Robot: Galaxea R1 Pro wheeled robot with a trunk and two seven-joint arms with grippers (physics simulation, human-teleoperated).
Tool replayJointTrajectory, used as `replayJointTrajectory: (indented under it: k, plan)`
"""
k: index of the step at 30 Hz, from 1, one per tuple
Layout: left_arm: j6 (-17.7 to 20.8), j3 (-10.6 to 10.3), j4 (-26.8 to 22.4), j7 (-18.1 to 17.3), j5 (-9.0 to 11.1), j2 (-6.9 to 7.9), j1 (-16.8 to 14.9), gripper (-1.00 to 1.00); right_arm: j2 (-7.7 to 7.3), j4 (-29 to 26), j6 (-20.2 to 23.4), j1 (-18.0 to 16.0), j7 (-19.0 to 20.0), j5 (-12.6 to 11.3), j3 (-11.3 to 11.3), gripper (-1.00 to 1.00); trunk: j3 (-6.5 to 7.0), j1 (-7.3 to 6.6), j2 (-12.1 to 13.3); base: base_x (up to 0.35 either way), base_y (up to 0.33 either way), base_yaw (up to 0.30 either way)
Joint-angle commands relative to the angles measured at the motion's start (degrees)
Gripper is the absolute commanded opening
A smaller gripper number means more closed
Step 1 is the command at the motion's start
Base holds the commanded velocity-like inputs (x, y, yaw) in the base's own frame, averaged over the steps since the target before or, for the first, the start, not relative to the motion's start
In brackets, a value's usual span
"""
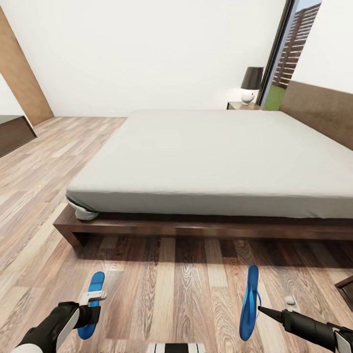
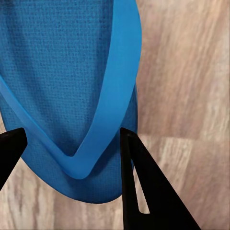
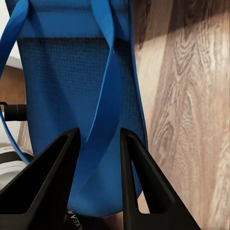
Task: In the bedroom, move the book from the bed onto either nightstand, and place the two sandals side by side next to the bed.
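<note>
Two bright blue sandals are in front of the bed's (image 1: 206, 226) long side. The left sandal (image 1: 96, 284) lies flat on the wood floor. My left gripper (image 1: 91, 307) hovers over it, open, its dark fingers (image 2: 143, 187) straddling the toe end of the strap (image 2: 112, 100). The right sandal (image 1: 251, 294) is lifted and turned on its edge, and my right gripper (image 1: 261, 310) is shut on its strap (image 3: 103, 110). A nightstand (image 1: 241, 105) stands at the bed's far corner. The book is out of view, and the grey mattress (image 1: 215, 152) is bare.
A black-shaded lamp (image 1: 251, 83) stands on the nightstand, beside a tall window (image 1: 289, 54). A dark cabinet (image 1: 13, 133) sits at the far left, and a dark furniture corner (image 1: 346, 289) juts in at the right edge. Wood floor (image 1: 171, 294) spreads between the two sandals.
</note>
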Motion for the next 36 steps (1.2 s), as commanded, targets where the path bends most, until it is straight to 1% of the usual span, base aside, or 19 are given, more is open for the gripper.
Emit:
replayJointTrajectory:
  k: [1, 13, 23, 36]
  plan:
    - [0.28, -0.30, -0.08, 0.11, 0.52, 0.07, -0.01, -1.00, -0.03, 0.01, 0.31, -0.03, 0.17, -0.13, -0.03, -1.00, -0.27, 0.01, -0.04, 0.000, 0.000, 0.000]
    - [0.25, -0.33, -0.12, 0.08, 0.52, 0.03, -0.01, -1.00, -0.03, 0.01, 0.22, -0.03, 0.12, -0.14, -0.03, -1.00, -2.93, 0.32, -0.20, 0.000, 0.000, 0.000]
    - [0.20, -0.33, -0.15, 0.05, 0.52, 0.06, -0.01, -1.00, -0.03, 0.01, 0.13, -0.03, 0.12, -0.15, -0.03, -1.00, -2.93, 0.32, -0.20, 0.000, 0.000, 0.000]
    - [0.19, -0.34, -0.15, 0.07, 0.52, 0.04, -0.01, -1.00, -0.05, 0.01, 0.13, -0.03, 0.07, -0.14, -0.03, -1.00, -5.81, 0.66, -0.37, 0.000, 0.000, 0.000]
